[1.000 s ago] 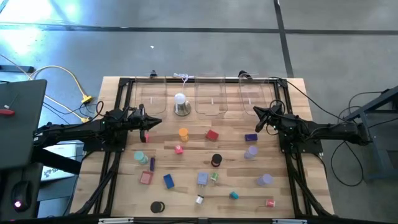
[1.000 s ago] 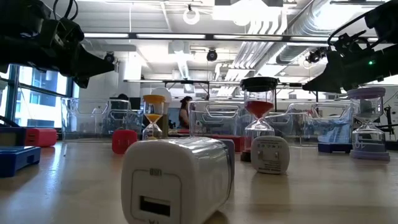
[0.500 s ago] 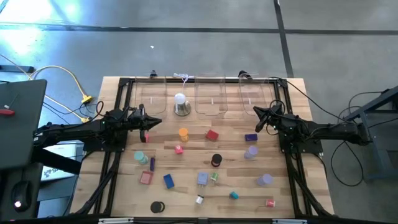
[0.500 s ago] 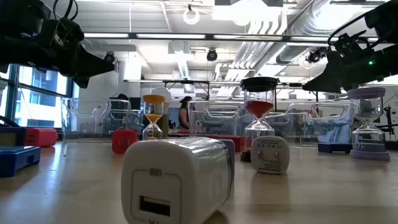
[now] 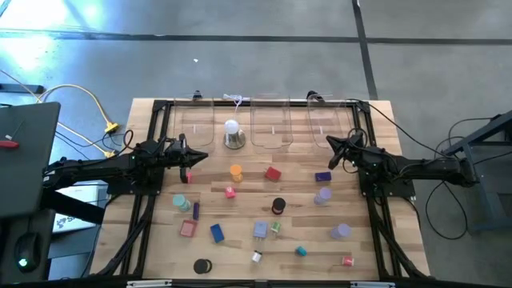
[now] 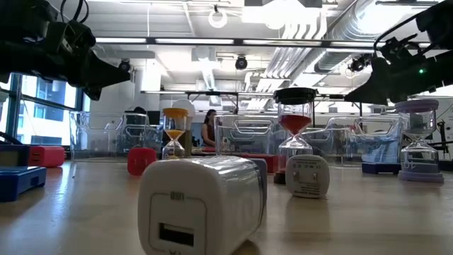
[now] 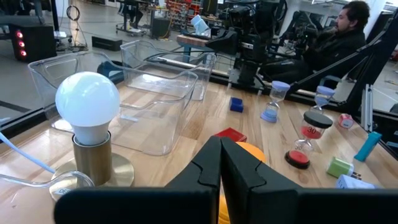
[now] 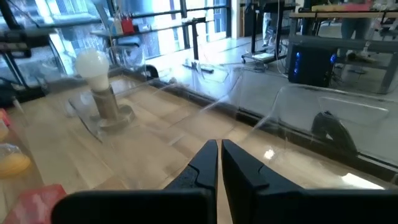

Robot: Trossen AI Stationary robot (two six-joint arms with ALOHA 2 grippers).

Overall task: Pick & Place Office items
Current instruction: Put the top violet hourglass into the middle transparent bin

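Observation:
The office items lie scattered over the wooden table. Among them are an orange hourglass, a red block, a blue block, a black-capped hourglass, a pink square and a teal piece. My left gripper hovers shut above the table's left side and points toward the right edge; in its wrist view nothing sits between its fingers. My right gripper hovers shut above the right side, pointing toward the left edge.
A white dome lamp on a silvery base stands at the far middle. Clear plastic bins line the far edge. Black frame rails run along both sides. A white charger block lies close to the near edge.

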